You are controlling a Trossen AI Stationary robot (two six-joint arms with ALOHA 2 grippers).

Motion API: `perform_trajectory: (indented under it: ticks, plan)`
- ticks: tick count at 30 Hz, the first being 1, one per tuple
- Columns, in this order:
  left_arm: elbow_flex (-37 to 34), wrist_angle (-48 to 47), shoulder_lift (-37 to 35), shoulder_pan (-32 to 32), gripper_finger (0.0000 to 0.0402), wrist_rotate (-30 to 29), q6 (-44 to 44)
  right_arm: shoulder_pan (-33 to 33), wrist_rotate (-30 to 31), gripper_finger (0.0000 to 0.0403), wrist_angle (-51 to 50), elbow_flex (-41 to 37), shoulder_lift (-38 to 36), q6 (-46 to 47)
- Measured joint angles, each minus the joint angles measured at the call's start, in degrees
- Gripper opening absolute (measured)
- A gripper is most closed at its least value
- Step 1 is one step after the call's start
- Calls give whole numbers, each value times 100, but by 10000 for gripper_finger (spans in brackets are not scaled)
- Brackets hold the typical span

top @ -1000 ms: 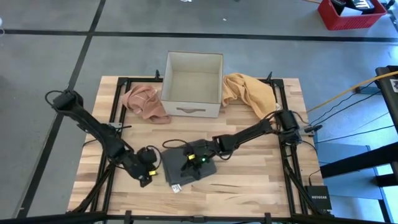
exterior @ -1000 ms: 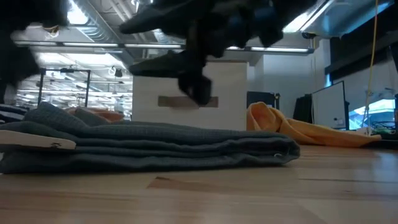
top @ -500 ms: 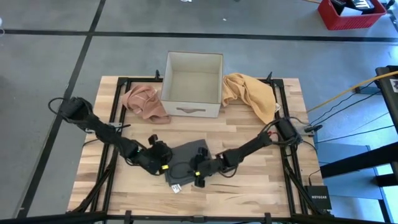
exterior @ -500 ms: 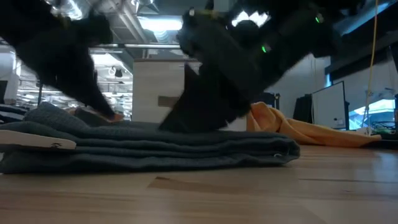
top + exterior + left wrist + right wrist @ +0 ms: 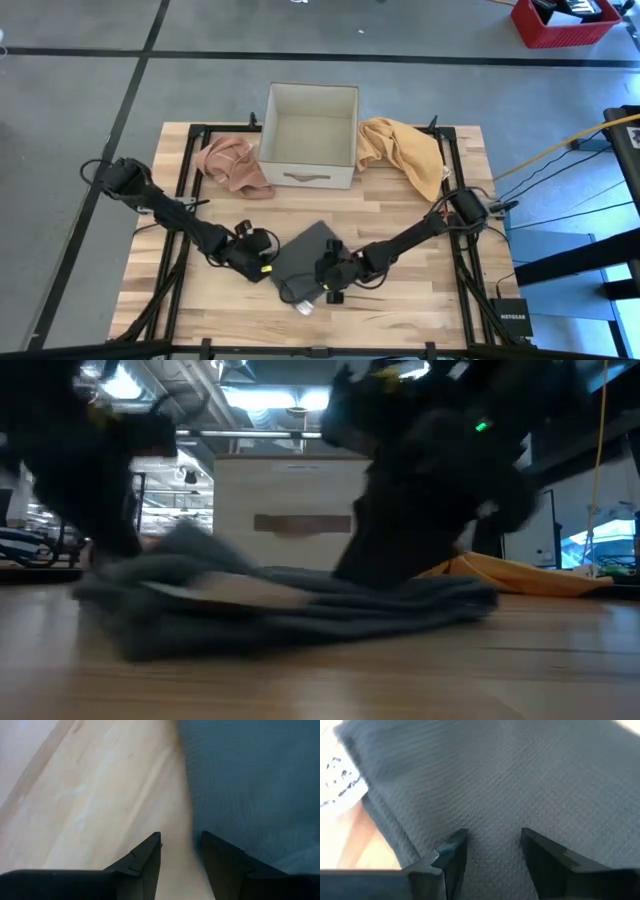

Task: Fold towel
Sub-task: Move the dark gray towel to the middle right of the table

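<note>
I see both slightly parted grippers, left (image 5: 262, 258) and right (image 5: 326, 278), low beside the folded dark grey waffle-weave towel (image 5: 303, 257), grasping nothing.

Folded grey towel (image 5: 303, 262), flat on table

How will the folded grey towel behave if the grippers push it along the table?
The grey towel is probably floppy: in the low view its stacked layers sag and bunch unevenly. It likely slides easily, since it lies on smooth bare wood. Pushed from one edge it may crumple or unfold rather than move as one; the left gripper and right gripper flank it.
</note>
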Motion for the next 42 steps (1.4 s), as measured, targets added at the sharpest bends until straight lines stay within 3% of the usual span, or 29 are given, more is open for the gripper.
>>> perform_trajectory:
  ticks: [5, 11, 15, 17, 22, 24, 29, 37, 42]
  plan:
    - [401, 424, -511, -110, 131, 433, -242, 56, -463, 188, -1566, 0, -448, 37]
    - [447, 591, -620, -289, 131, 369, 240, 242, -1043, 188, -4218, 0, -901, 524]
    - [436, 599, -602, -300, 131, 318, 344, 245, -1577, 188, -5209, 150, -1296, 1174]
    - [436, 602, -602, -291, 131, 253, 343, 239, -1586, 188, -5245, 195, -1466, 1348]
    - [436, 625, -602, -285, 131, 193, 333, 226, 297, 188, -3813, 51, -1606, 2057]
    - [436, 627, -602, -286, 131, 195, 331, 213, 453, 188, -3073, -77, -1490, 2398]
    - [436, 628, -602, -305, 131, 185, 327, 391, -415, 188, -2191, -351, -1184, 2365]
    - [436, 634, -602, -307, 131, 175, 316, 1180, -1633, 188, -4221, -417, -1292, 2118]
    - [434, 658, -602, -300, 131, 154, 316, 1627, -2183, 188, -5145, -415, -1602, 2614]
